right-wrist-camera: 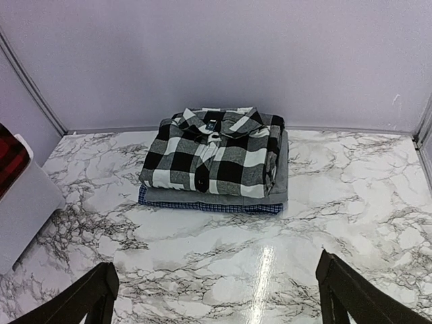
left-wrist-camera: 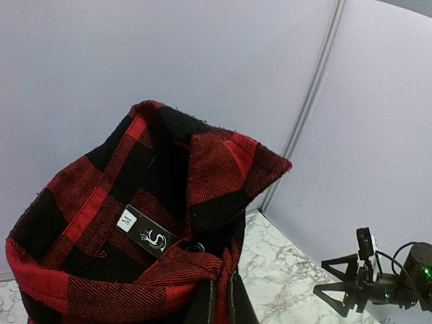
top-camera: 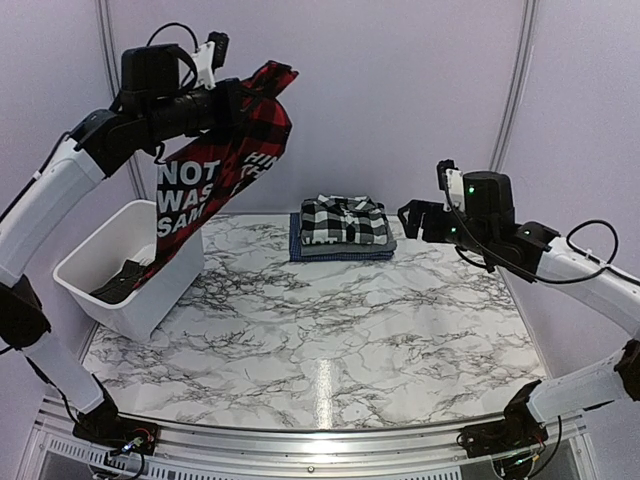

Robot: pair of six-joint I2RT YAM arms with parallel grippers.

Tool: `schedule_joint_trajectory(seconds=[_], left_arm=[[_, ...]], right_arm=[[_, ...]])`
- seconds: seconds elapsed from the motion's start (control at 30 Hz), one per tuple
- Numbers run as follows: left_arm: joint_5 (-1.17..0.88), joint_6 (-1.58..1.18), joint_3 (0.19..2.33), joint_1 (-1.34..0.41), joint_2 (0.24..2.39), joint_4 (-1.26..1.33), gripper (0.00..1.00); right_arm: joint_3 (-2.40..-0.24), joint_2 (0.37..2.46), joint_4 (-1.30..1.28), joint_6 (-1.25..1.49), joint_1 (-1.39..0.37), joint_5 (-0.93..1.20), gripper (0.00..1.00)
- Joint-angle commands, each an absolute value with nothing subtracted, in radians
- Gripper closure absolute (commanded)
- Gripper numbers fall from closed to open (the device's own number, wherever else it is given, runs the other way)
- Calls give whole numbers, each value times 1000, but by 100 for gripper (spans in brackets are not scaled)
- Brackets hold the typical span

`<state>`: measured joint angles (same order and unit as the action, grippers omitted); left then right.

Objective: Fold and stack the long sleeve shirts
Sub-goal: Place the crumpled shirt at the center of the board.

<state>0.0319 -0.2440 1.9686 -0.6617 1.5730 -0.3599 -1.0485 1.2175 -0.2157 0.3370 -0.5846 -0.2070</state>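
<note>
My left gripper (top-camera: 234,106) is raised high at the back left and shut on the collar of the red-and-black check shirt (top-camera: 264,112). In the left wrist view the fingers (left-wrist-camera: 202,304) pinch red cloth next to the neck label (left-wrist-camera: 147,231). The shirt hangs down, showing white lettering (top-camera: 190,195) on its checks, and its lower end rests in the white tub (top-camera: 100,305). A folded stack sits at the back centre: a black-and-white plaid shirt (right-wrist-camera: 214,154) lies over a grey one (right-wrist-camera: 216,196) and a blue checked one (right-wrist-camera: 202,207). My right gripper (top-camera: 420,222) hovers open right of the stack, holding nothing.
The tub stands at the table's left edge, with dark cloth (top-camera: 122,278) inside it. Pale walls with metal corner posts (top-camera: 515,90) close the back and sides. Marble tabletop (top-camera: 330,330) stretches in front of the stack.
</note>
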Motion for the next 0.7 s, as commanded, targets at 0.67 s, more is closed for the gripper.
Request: schedule_joint_trajectory(seconds=[0.67], left_arm=[[-210, -383, 2105, -1003, 2022, -250, 100]], right_arm=[[-1086, 1034, -370, 304, -580, -471, 2]])
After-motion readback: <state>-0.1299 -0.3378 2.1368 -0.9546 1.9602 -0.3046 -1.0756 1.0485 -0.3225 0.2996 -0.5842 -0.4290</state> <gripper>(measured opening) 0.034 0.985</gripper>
